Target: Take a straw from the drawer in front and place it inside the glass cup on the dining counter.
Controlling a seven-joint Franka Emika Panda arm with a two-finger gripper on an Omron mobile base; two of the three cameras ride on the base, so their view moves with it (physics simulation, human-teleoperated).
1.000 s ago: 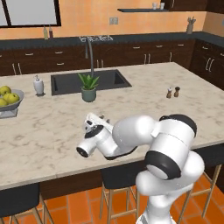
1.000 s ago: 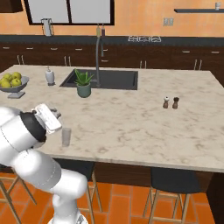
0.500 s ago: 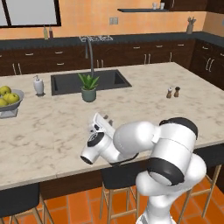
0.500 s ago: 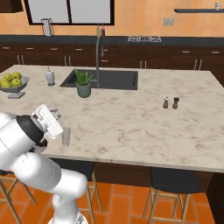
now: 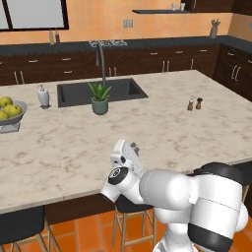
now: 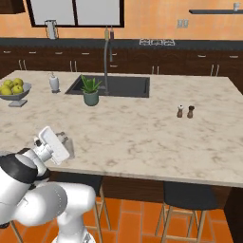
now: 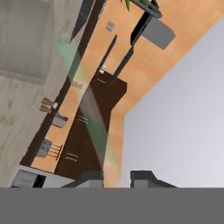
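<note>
The straw [image 7: 89, 113] shows in the hand view as a pale, blurred band rising from between my finger tips, close to the left one. My gripper [image 7: 117, 176] is shut on it with its jaws narrow. My hand points up and away at the near edge of the dining counter [image 5: 162, 128], and the gripper [image 5: 133, 147] hangs just above that edge. In the right base view the gripper [image 6: 63, 138] sits close beside the glass cup [image 6: 69, 148], which stands upright near the front edge of the counter [image 6: 142, 137]. The drawer is out of view.
A potted plant [image 5: 100, 98] stands by the dark sink [image 5: 101, 91] with its tall tap. At the left are a fruit bowl [image 5: 7, 112] and a white soap bottle [image 5: 43, 96]. Salt and pepper shakers [image 5: 194, 104] stand to the right. Stools [image 6: 190, 199] sit under the counter's front edge.
My hand has come down and moved right along the counter's front edge, ending close beside the glass cup. The cup and the other things on the counter have stayed put.
</note>
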